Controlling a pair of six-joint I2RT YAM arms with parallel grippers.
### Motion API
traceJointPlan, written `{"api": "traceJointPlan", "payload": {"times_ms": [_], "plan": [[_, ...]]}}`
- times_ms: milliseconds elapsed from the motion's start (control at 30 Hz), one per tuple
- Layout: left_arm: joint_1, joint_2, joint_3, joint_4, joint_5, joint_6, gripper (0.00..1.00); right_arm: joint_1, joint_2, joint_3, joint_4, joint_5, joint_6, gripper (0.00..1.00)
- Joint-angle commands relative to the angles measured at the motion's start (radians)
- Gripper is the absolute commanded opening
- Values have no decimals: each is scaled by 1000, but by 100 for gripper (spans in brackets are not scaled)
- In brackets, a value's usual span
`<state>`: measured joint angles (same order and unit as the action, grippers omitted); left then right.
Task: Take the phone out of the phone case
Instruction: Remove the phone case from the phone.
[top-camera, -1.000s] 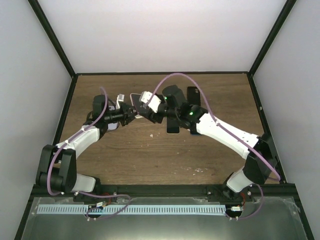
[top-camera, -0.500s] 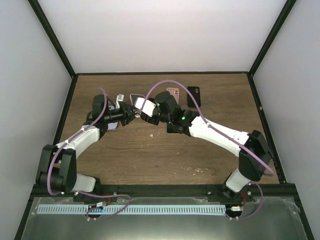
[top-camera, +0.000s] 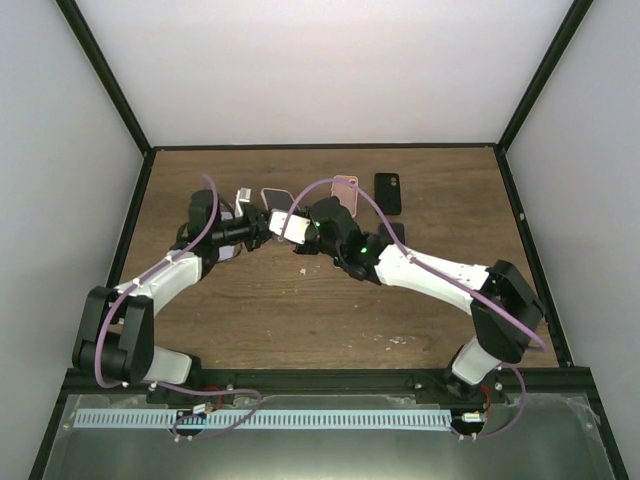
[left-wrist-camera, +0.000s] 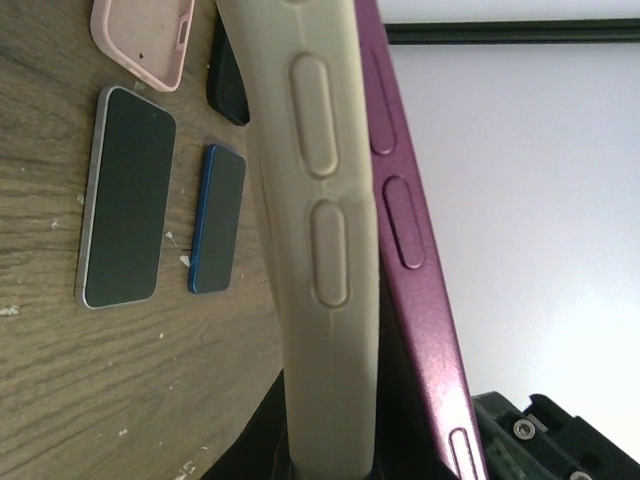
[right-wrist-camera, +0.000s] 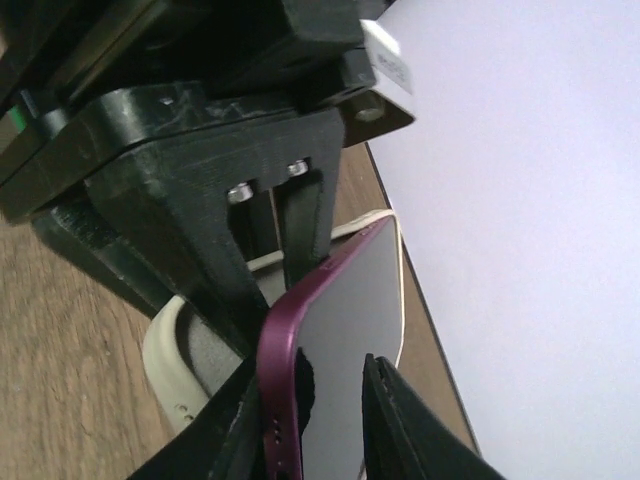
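Left fingers (right-wrist-camera: 300, 215) are clamping the cream phone case (left-wrist-camera: 320, 250), holding it above the far half of the bench (top-camera: 300, 300). The purple phone (left-wrist-camera: 420, 300) is sitting partly out of the case. Right fingers (right-wrist-camera: 400, 430) are straddling the phone's corner; whether they are gripping it, I cannot tell.

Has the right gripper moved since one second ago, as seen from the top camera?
Yes. The right gripper has come nearer to the arm bases and slightly left, away from the black object, which lies unmoved at the back.
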<state>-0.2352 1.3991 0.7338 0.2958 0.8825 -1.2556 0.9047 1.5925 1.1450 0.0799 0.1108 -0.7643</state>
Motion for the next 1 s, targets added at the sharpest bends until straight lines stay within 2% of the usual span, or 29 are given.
{"api": "traceJointPlan", "payload": {"times_ms": [0, 200, 667, 967], "plan": [[-46, -40, 25, 62, 120, 79, 0, -21, 20, 6, 18, 103, -37, 19], [-39, -44, 20, 10, 87, 123, 0, -21, -28, 57, -46, 69, 6, 1], [16, -9, 23, -158, -75, 259, 0, -21, -125, 98, -55, 64, 14, 1], [37, 49, 106, -296, -152, 439, 0, -42, -161, 116, -68, 90, -13, 1]]}}
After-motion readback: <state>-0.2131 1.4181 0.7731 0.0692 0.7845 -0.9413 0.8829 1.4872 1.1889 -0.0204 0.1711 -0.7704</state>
